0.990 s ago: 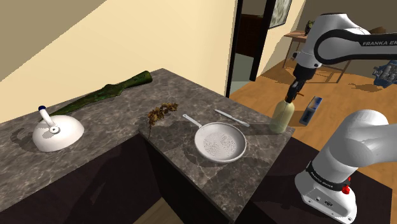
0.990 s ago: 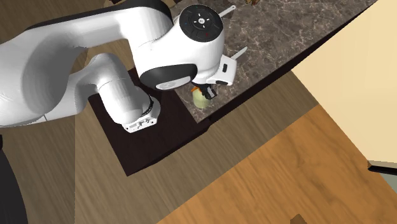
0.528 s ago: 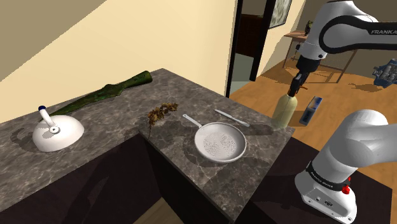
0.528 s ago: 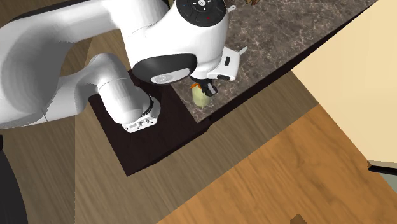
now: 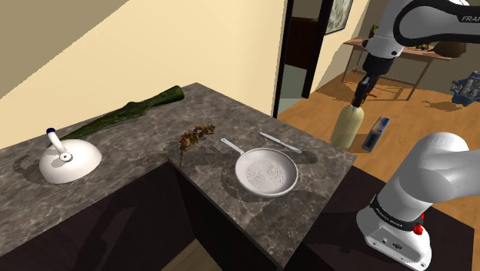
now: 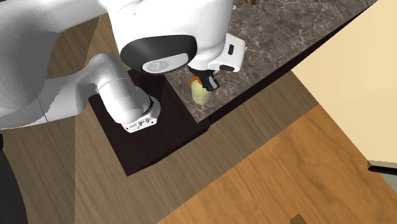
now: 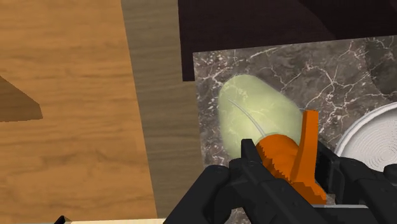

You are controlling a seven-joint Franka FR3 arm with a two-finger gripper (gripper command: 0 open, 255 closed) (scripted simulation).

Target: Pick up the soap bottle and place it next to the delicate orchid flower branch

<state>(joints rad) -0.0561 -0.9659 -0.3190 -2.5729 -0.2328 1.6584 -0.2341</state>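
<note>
The soap bottle (image 5: 345, 128) is pale yellow-green with an orange pump top (image 7: 287, 154). My gripper (image 5: 359, 99) is shut on that pump, and the bottle hangs upright just above the near-right corner of the dark marble counter (image 5: 231, 115). In the wrist view my black fingers (image 7: 249, 163) clasp the orange pump, with the bottle body (image 7: 254, 118) below them over the marble (image 7: 331, 70). The second exterior view has the bottle (image 6: 201, 94) under my gripper (image 6: 207, 83). The dried brown orchid branch (image 5: 195, 136) lies mid-counter, well to the shoulder view's left of the bottle.
A white strainer (image 5: 266, 171) and a thin white utensil (image 5: 278, 142) lie between the bottle and the branch. A long green object (image 5: 131, 112) and a white domed lid (image 5: 69, 162) sit further left. Wooden floor lies beyond the counter's edge.
The arm has risen, carrying the bottle up off the counter's corner. The grip on the pump has stayed the same.
</note>
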